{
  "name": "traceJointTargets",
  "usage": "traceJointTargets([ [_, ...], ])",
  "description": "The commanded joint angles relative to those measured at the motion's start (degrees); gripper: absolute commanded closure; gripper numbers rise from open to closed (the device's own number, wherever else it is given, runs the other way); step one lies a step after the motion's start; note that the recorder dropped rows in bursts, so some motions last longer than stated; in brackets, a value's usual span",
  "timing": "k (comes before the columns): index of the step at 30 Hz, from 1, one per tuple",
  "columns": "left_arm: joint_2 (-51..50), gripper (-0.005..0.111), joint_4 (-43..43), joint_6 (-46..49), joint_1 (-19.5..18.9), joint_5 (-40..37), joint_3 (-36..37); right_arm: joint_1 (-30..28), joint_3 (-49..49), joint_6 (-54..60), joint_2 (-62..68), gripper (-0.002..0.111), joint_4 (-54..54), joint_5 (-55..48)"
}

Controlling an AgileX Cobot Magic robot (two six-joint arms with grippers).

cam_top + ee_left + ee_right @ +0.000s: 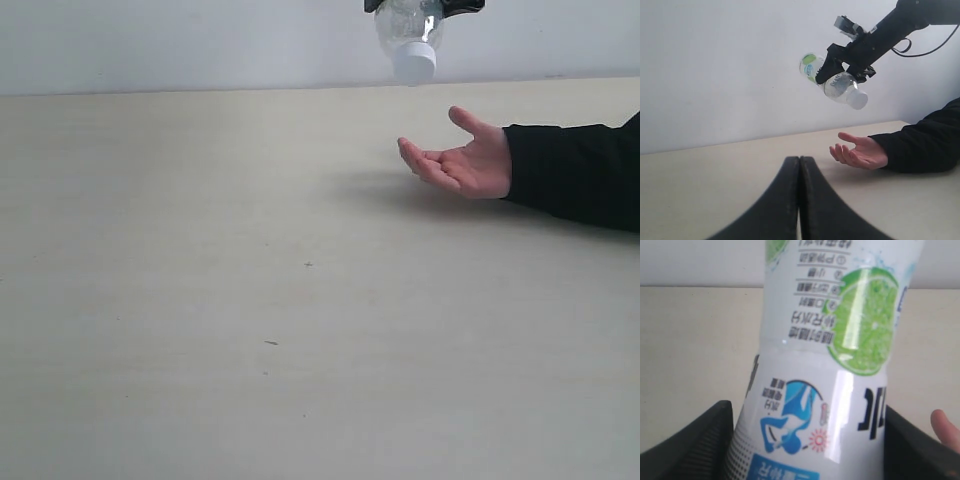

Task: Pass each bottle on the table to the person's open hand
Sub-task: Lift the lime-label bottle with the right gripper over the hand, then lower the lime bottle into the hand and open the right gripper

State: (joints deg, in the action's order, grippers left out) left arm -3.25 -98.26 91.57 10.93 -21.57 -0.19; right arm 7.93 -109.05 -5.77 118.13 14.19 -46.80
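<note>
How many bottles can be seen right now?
1. The bottle is held in the air by the right pincer, cap tilted downward, just above the person's open hand. No other bottle shows on the table, though some may be out of frame.

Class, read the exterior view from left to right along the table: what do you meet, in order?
Bare pale beige table → clear plastic bottle with a white cap, hanging cap-down → open bare hand, palm up → black sleeve.
</note>
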Motion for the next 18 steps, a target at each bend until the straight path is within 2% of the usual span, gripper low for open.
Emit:
traceJointTargets([
  [1, 0.2, 0.107, -0.04, -0.21, -0.16, -0.06, 0.19, 0.11, 6.42, 4.12, -7.97, 0.108, -0.47, 2.82],
  [10, 0.2, 0.107, -0.04, -0.21, -0.16, -0.06, 0.19, -0.26, 20.81, 7.84, -17.87, 0.108, -1.46, 2.21],
  [18, 0.2, 0.107, -0.04, -0.21, -0.16, -0.06, 0.19, -5.25, 35.27, 15.07, -17.87, 0.108, 1.35, 6.67],
])
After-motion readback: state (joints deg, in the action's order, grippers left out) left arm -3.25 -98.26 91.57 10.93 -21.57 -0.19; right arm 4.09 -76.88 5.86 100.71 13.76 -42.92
